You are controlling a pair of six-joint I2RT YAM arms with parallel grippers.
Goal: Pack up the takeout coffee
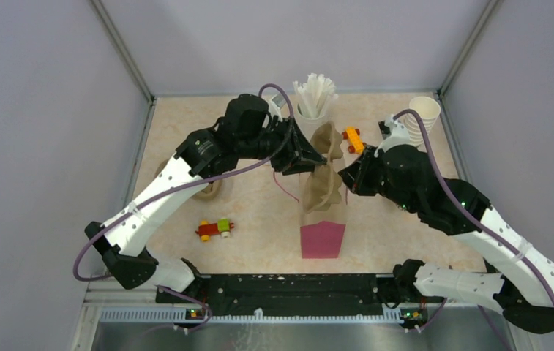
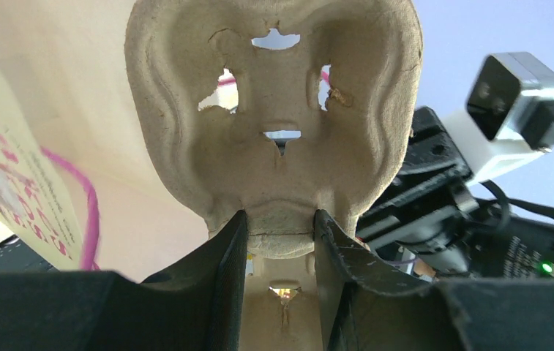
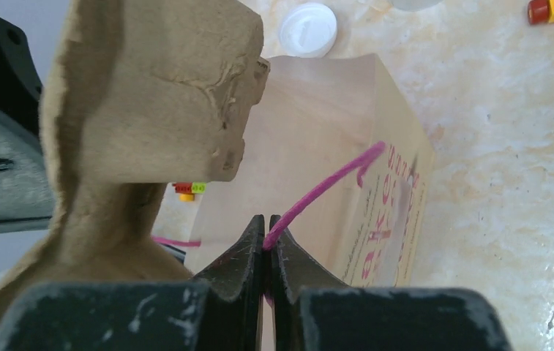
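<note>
Clamping the tray (image 2: pixel 274 95) over the bag (image 3: pixel 317 124), left gripper (image 2: pixel 279 223) faces right gripper (image 3: pixel 266 223) pinching handle (image 3: pixel 332 183).

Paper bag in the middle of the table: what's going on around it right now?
The left gripper clamps the narrow middle of a brown moulded cup tray and holds it upright at the open top of the paper bag. The right gripper is shut on the bag's pink cord handle. The white paper cup and white lid sit on the table, unpacked.
</note>
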